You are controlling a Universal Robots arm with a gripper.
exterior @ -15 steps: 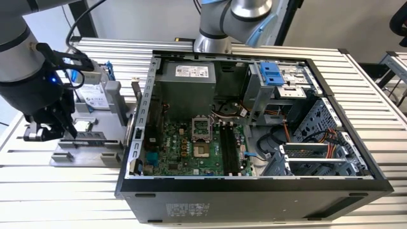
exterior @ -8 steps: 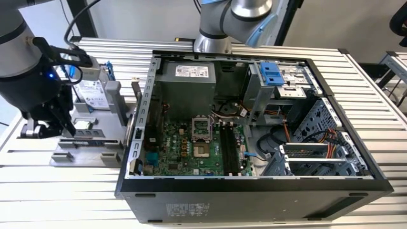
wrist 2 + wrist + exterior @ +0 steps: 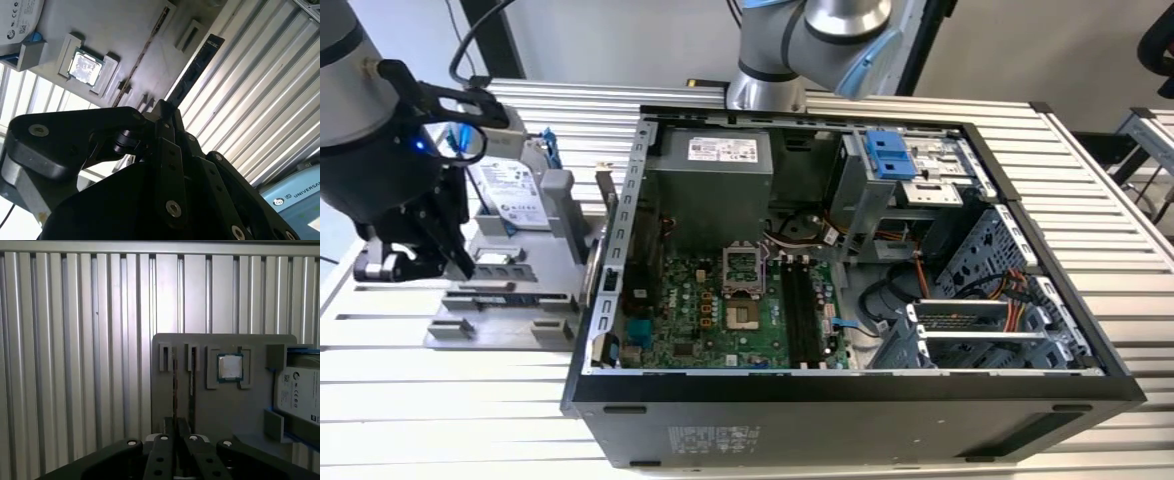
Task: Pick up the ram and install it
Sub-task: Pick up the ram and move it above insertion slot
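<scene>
The ram [image 3: 194, 70] is a long, slim, dark stick that runs straight out from my fingertips; in the first wrist view I see the ram [image 3: 174, 390] edge-on over the grey holder block [image 3: 225, 410]. My gripper [image 3: 176, 437] is shut on its near end. In the exterior view the gripper [image 3: 420, 265] hangs at the left end of the holder block [image 3: 500, 325], well left of the open computer case [image 3: 854, 400]. The motherboard's black slots [image 3: 801, 310] lie inside the case.
A second thin stick [image 3: 192, 375] stands in a slot beside the held one. The block also carries a square silver processor chip [image 3: 230, 366] and a labelled hard drive [image 3: 507, 195] with blue rails. Another robot arm's base [image 3: 767, 85] stands behind the case.
</scene>
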